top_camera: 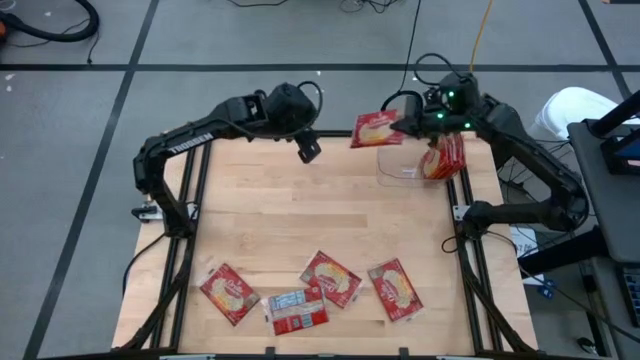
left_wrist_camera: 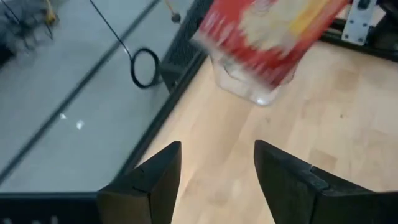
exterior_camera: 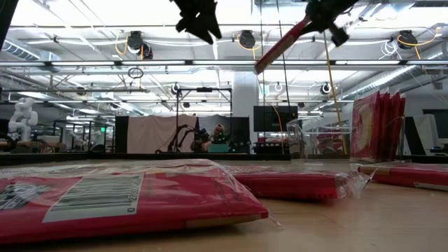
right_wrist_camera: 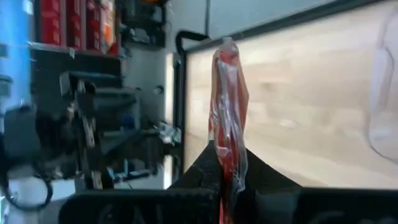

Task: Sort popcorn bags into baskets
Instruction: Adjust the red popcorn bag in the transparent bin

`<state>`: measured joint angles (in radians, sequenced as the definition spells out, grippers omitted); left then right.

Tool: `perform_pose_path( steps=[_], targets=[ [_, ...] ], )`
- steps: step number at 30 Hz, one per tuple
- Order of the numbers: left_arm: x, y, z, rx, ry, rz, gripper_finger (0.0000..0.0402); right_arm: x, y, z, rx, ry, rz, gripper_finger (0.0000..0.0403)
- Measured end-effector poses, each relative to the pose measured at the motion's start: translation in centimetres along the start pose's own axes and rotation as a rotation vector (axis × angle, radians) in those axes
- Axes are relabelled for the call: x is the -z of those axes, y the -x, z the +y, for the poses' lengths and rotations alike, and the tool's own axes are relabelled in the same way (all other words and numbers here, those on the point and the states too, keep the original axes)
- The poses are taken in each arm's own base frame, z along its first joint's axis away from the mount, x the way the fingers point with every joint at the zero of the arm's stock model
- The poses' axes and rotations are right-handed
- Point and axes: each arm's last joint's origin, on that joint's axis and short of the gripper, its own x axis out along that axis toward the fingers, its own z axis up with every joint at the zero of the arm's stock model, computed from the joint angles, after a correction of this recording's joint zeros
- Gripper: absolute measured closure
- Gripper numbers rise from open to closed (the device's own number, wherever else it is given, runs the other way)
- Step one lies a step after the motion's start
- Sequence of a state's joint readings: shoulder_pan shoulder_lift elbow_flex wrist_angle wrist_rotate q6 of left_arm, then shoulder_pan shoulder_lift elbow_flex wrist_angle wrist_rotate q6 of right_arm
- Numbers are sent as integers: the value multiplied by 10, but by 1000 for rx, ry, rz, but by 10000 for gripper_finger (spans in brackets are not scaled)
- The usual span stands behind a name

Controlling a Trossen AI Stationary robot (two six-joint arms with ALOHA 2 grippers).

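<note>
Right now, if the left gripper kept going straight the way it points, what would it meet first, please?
Probably the bare wooden table top, with the red popcorn bag that the right gripper holds up off to the side; the left gripper is open, though depth is unclear.

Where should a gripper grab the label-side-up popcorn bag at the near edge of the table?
Probably by one short end, from straight above. The label-up bag lies flat, its long side along the table edge, and another bag touches or overlaps its far right corner, so the left end looks clearest. A low pinch under that sealed edge seems safest.
</note>
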<state>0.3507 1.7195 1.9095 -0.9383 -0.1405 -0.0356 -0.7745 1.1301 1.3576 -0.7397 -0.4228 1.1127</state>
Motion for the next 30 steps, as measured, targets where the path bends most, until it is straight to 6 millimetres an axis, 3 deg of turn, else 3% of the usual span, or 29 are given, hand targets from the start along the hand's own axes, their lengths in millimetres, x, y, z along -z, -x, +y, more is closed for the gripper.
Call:
perform_pose_path(
  steps=[7,14,19,30],
  targets=[
    [5,-1,21,26,128,54,232,6,41,14,134,48,70,402],
    [6,-2,26,15,223,70,254,10,67,8,423,123,94,403],
    [6,-2,23,22,222,70,257,0,58,-6,592,181,129,403],
    [7,-1,13,41,217,86,257,-28,7,-50,801,231,258,403]
  ],
)
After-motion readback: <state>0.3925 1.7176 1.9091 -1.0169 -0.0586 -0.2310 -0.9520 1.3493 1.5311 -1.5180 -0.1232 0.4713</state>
